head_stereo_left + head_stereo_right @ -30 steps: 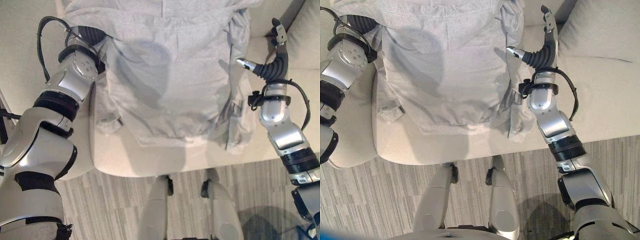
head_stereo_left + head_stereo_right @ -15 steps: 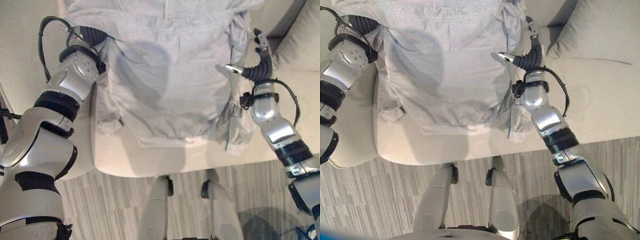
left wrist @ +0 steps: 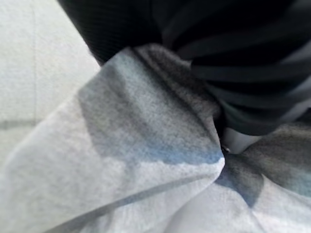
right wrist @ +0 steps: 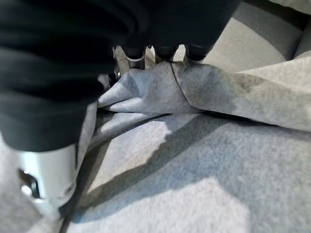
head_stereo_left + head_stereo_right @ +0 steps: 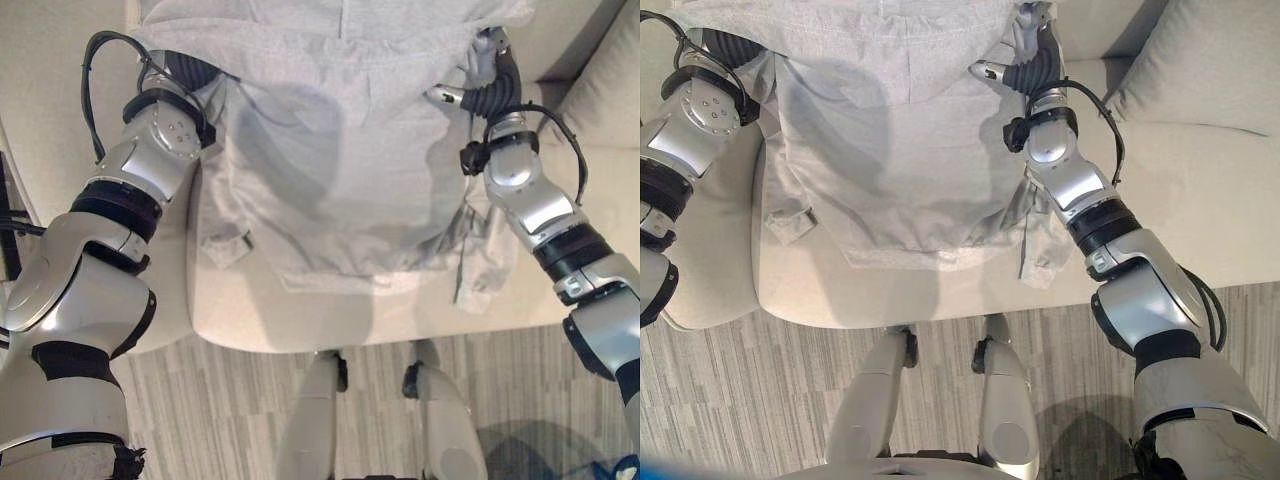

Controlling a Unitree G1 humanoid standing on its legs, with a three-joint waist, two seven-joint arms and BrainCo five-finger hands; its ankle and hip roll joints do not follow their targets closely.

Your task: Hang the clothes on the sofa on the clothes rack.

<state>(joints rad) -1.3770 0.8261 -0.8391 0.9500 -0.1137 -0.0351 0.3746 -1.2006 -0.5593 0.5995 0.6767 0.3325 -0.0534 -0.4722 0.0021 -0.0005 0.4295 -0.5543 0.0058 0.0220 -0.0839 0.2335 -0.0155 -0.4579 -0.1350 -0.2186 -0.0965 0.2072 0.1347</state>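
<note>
Since the earlier frames the right hand has been brought from the bare cushion inward and farther away, and is now set against the right shoulder of the grey hoodie; its fingers are pressed on a raised fold of the cloth, though that fold is not yet gripped. At the far left shoulder the left hand is buried under the cloth, closed and gripping it. The hoodie is spread flat on the sofa, and it is judged that both shoulders are being taken so it can be lifted evenly toward the rack.

Pale grey hoodie — cream sofa
</note>
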